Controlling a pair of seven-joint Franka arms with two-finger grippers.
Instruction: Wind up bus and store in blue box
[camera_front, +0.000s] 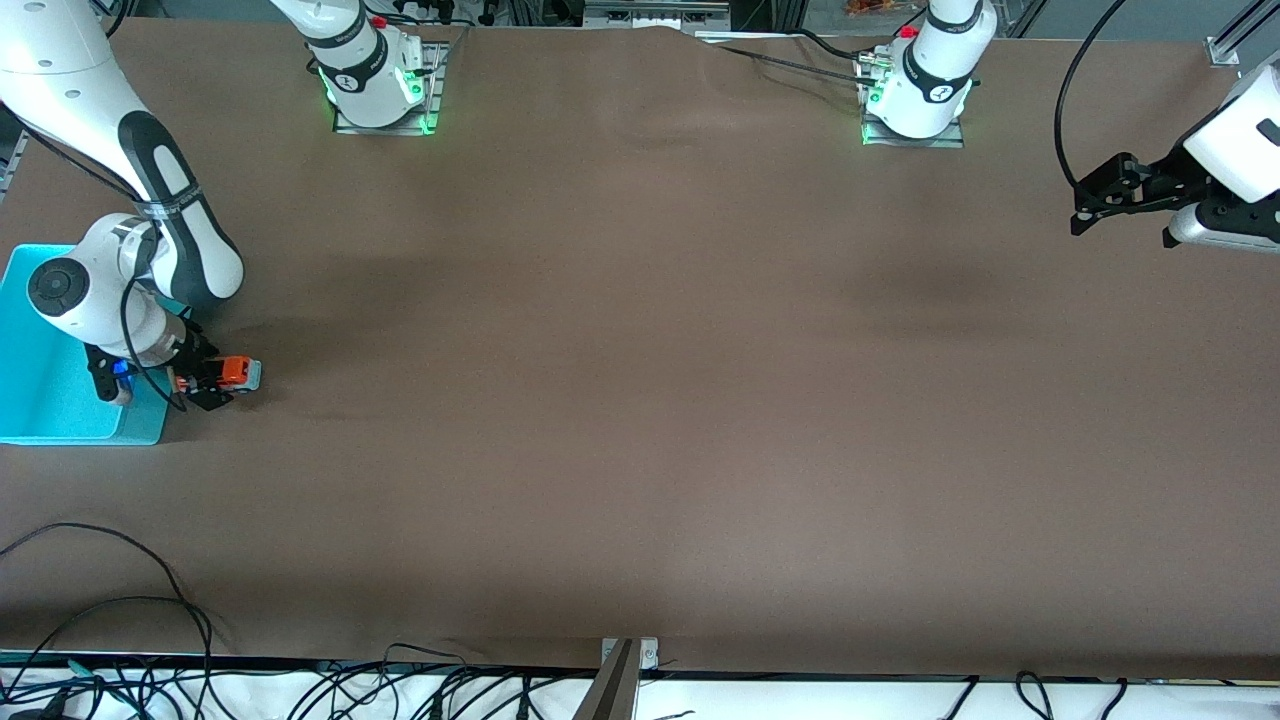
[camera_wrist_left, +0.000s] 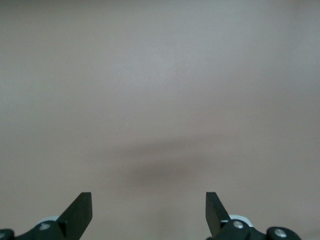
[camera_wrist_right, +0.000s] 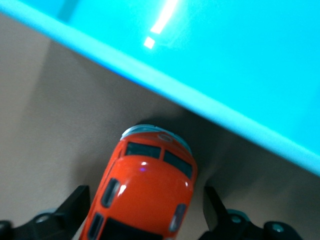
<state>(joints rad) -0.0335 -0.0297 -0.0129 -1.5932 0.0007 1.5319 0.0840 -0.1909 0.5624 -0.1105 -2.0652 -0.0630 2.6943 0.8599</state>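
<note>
Brown table (camera_front: 640, 400), blue box (camera_front: 40, 400), bus (camera_front: 238, 373)

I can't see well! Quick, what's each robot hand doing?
Left gripper: open, empty, waiting over the table.
Right gripper: open around the small orange toy bus.

The blue box (camera_front: 60, 425) sits on the surface (camera_front: 640, 400) at the left edge of the front view, at mid-height, at the right arm's end. The bus (camera_front: 238, 373) lies just beside the box wall, toward the frame centre, between the spread jaws of the right gripper (camera_front: 212, 385), apart from both. In the right wrist view, the bus (camera_wrist_right: 142, 192) points toward the box rim (camera_wrist_right: 165, 82). The left gripper (camera_front: 1095, 200) hangs over bare surface at the upper right of the front view, jaws apart.
</note>
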